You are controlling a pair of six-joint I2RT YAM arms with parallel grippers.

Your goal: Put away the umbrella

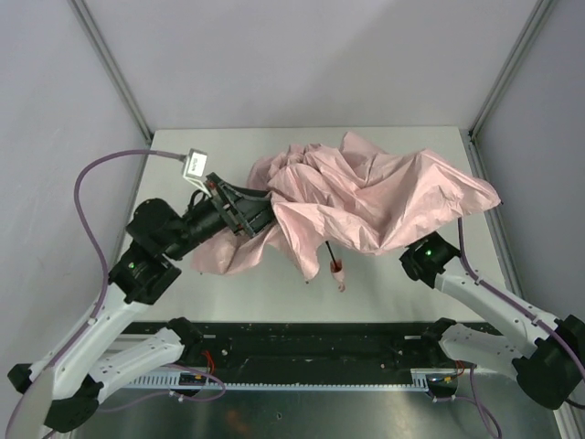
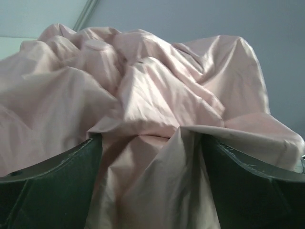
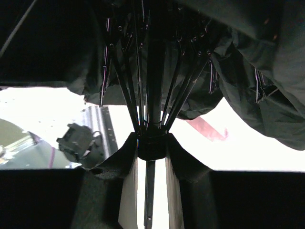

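the white table (image 1: 393, 283) sits between grey walls (image 1: 55, 110), and the umbrella (image 1: 366, 197) is a big crumpled pink heap over its middle and back, with the small pink handle (image 1: 339, 274) poking out toward the near edge. my left gripper (image 1: 243, 214) is at the left side of the heap, its fingers (image 2: 57, 181) spread wide and pink cloth lying loose between them. my right gripper (image 3: 151, 145) is under the cloth on the right, pinching the umbrella's black shaft (image 3: 149, 200) just below the thin ribs (image 3: 126, 86).
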